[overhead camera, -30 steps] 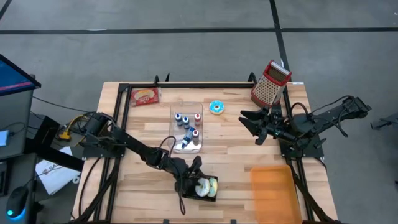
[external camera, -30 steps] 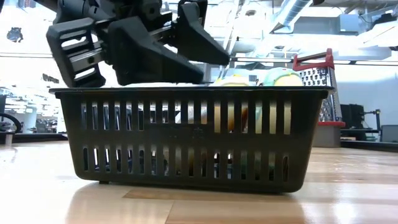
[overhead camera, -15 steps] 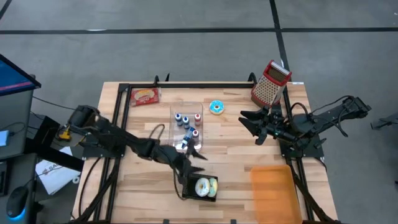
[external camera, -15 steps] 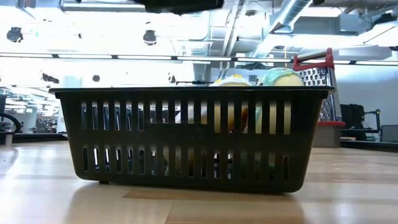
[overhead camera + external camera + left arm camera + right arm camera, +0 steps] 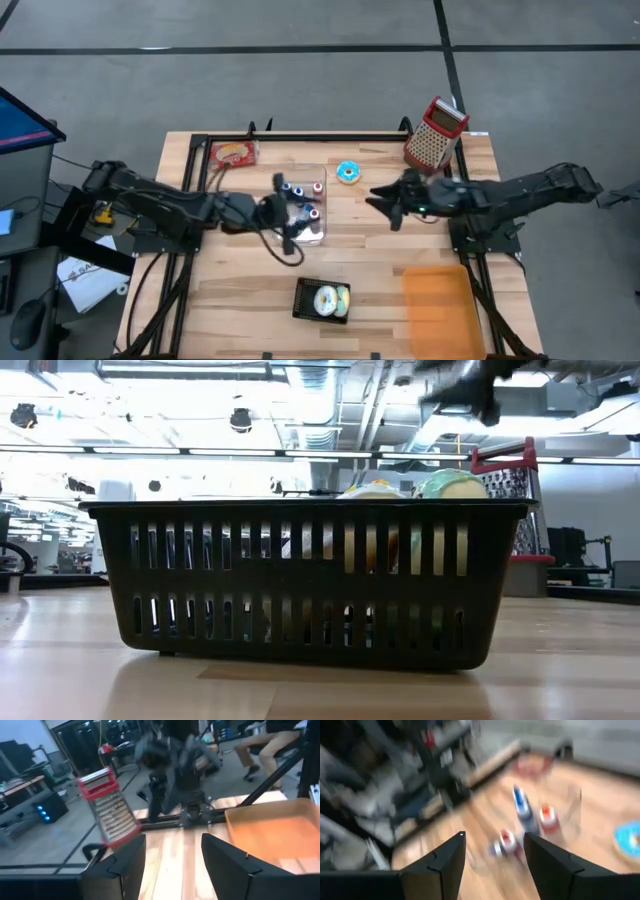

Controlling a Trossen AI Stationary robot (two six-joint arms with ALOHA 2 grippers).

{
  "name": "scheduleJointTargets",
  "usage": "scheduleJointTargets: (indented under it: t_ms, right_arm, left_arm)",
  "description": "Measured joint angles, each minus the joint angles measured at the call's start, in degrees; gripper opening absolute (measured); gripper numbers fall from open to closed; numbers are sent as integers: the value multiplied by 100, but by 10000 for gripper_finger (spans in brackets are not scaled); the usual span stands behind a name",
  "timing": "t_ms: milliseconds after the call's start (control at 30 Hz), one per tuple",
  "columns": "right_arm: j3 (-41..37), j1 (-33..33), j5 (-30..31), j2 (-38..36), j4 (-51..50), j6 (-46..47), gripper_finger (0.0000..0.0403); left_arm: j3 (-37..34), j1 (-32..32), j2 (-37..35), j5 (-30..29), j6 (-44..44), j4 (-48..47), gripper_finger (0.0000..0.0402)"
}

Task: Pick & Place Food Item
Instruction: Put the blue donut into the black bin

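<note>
Your landmark is the black basket (image 5: 322,300), at the near edge of the table (image 5: 230,290). Two round food items (image 5: 331,299) already sit inside it, and in the low view they peek over its rim.

The blue donut (image 5: 348,172) looks like the next food to move. It lies on the far side of the basket, a little toward the right arm's side, well apart from it. Just beside the donut, toward the left arm, is a clear tray (image 5: 301,207) holding small bottles (image 5: 287,190) with blue and red caps.

Your right tool (image 5: 385,201) hangs between the donut and the basket, close to the donut. Its two fingers stand apart and hold nothing. The donut lies just past its tip, on the far side and a bit toward the left arm. The donut is round, so it has no long side to line up with.

Your left tool (image 5: 285,205) is over the clear tray, also on the far side of the basket. Its fingers are apart too, with nothing between them. The right tool looks a little nearer to the donut, so it is the better one to use.

A red-topped grater (image 5: 434,132) and a packet (image 5: 233,153) sit along the far edge. An orange tray (image 5: 438,298) lies beside the basket. No writing can be read.
</note>
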Motion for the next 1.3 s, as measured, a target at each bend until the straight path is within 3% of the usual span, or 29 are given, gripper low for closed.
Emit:
scheduleJointTargets:
  t_ms: [100,233,367,567,667,967,1300]
  right_arm:
    - [121,-656,-1257,393,-598,-165,193]
    - [516,-1472,-3047,1013,-1199,-1248,193]
    - [1085,-2135,-3896,1669,-1982,-2698,193]
    - [1861,-2729,-3876,2810,-2777,-5264,193]
    - [2191,-2862,-3638,3403,-2857,-5852,193]
    - [2696,-3457,-3322,4603,-2864,-6258,193]
    - [2810,-3911,-3322,5037,-2644,-6137,193]
  left_arm:
    - [-2,-117,-395,-225,-92,-605,183]
    - [-2,-241,-870,-452,-348,-1033,182]
    - [-2,-344,-1169,-676,-562,-1455,182]
    - [-12,-362,-1322,-701,-1050,-2163,182]
    - [-13,-363,-1334,-639,-1250,-2345,182]
    - [-13,-472,-1349,-588,-1325,-2802,182]
    - [-13,-561,-1351,-587,-1381,-3038,182]
